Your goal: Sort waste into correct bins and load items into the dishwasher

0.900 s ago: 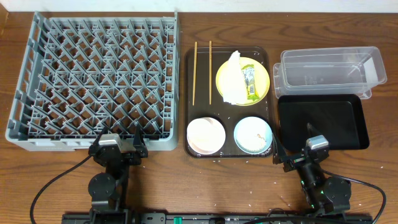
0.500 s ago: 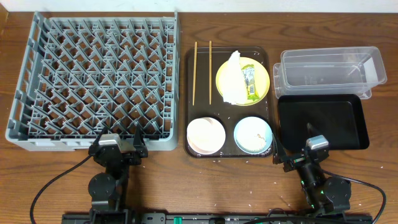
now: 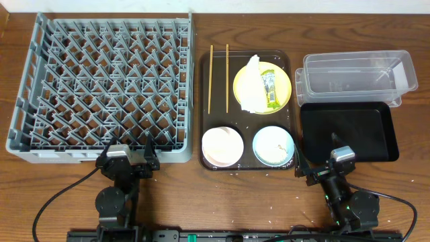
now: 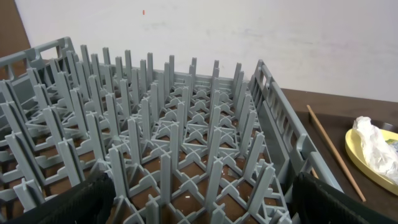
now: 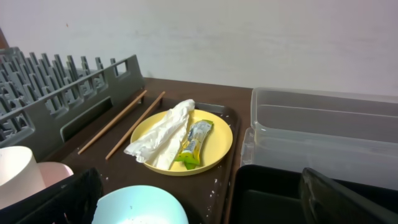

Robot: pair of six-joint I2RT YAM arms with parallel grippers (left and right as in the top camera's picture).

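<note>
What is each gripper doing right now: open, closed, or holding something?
Left gripper: open, holding nothing.
Right gripper: open, holding nothing.

So my workspace is a dark wooden table (image 3: 201,195). Four things sit straight on it. On my left there's the big grey dish rack (image 3: 101,81). Just beside it, in the middle, is a dark brown serving tray (image 3: 218,81). Over on my right, the clear tub (image 3: 356,77) sits at the far side, with the black tray (image 3: 346,131) right up against it on the near side.
</note>
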